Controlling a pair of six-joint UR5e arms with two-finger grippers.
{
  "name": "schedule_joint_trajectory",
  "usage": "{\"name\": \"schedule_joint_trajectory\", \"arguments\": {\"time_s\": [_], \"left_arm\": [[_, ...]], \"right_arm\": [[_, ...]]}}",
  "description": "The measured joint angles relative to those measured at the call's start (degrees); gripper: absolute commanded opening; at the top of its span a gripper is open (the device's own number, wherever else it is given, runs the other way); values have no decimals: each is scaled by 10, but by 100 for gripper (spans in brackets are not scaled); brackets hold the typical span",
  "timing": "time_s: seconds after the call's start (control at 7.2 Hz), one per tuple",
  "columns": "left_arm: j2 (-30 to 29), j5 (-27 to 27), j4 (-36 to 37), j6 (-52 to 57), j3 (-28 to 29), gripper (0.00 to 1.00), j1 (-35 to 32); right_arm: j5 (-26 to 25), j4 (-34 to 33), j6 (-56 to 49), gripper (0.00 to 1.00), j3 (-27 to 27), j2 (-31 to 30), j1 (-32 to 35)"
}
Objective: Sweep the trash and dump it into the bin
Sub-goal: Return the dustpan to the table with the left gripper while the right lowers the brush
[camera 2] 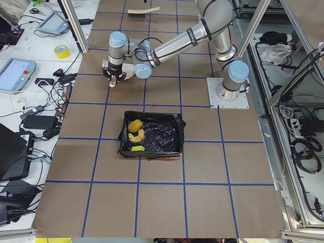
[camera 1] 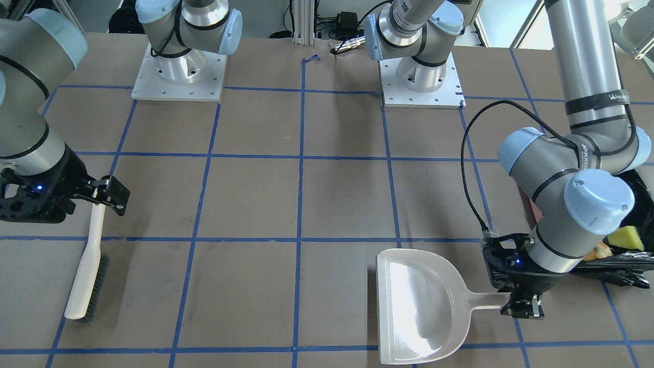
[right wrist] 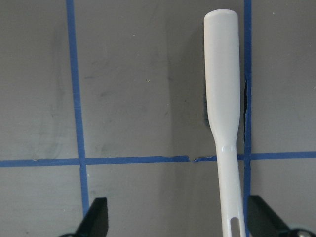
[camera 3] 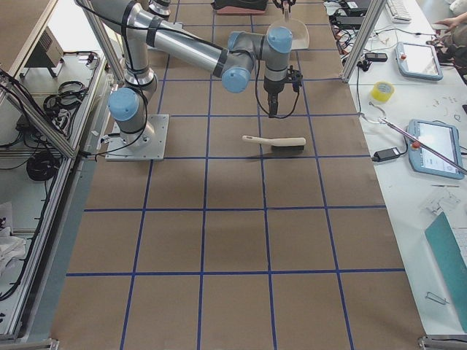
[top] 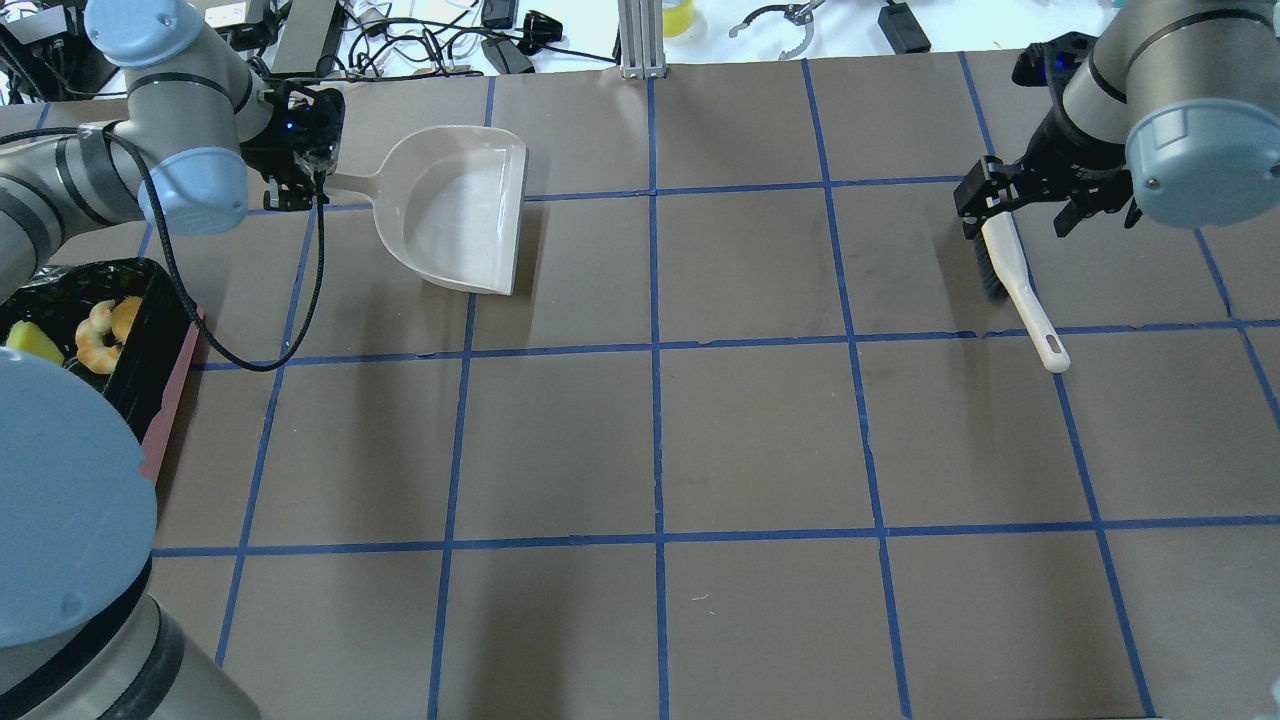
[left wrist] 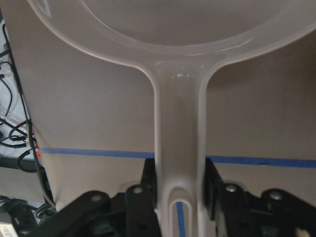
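Brown worktop [camera 1: 337, 204] taped off in a blue grid, cables and tablets lying along the benches at the sides. The left arm is reaching out low with its wrist turned down, and the left hand [camera 1: 522, 306] is clenching the end of the handle of the white dustpan [camera 1: 419, 306], one finger pressing on each side. The dustpan is held in the air above the worktop with its open mouth facing away from the hand. The right arm is bending over the far side of the table, and the right hand [right wrist: 178, 219] is hovering over the handle end of the brush [camera 1: 87, 276], fingers spread wide and touching nothing. The brush is lying on the worktop, white handle up, dark bristles down.

The bin [camera 2: 164, 137], lined in black plastic, is sitting beside the left arm, and the trash [top: 100, 335] is lying inside it: golden lump [camera 2: 134, 125], pale crescent slice [camera 2: 135, 135], yellow sponge piece [camera 2: 136, 149].

A black band [camera 1: 598, 102] on the left forearm is carrying white lettering, too small to read.
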Motion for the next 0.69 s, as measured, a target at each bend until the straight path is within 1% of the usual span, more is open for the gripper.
{"name": "schedule_joint_trajectory", "arguments": {"time_s": [0.28,0.42,0.56,0.69], "left_arm": [[-11,1,-18,-4,1,0,0],[-14,2,-21,-4,-2,69,0],[-16,2,-22,-10,-9,95,-1],[-14,1,-22,-26,-19,96,-4]], "right_arm": [[-11,67,44,100,-18,-39,42],[-13,98,68,100,-31,-62,68],[-13,122,99,100,-41,-86,96],[-11,134,119,100,-46,-104,121]]}}
